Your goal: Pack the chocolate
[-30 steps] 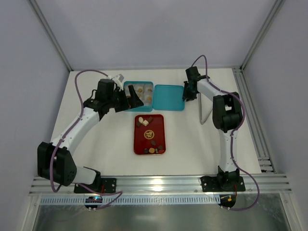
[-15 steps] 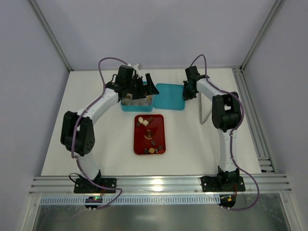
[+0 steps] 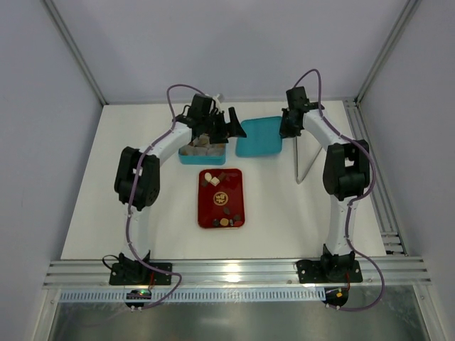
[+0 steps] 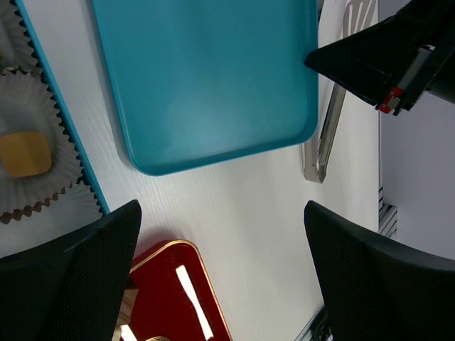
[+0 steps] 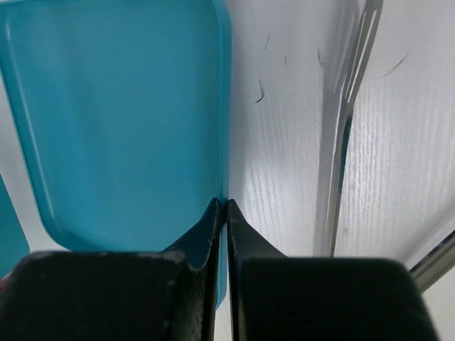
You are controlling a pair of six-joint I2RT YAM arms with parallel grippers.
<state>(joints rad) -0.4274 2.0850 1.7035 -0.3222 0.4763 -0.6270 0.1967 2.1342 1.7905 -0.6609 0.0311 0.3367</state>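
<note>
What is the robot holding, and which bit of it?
The right gripper pinches the teal lid by its thin rim, on the side beside the metal tongs. The left gripper is open and holds nothing.

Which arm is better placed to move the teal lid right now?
Right. The right gripper is shut on the edge of the teal lid. The left gripper hangs open between the lid and the box, holding nothing.
</note>
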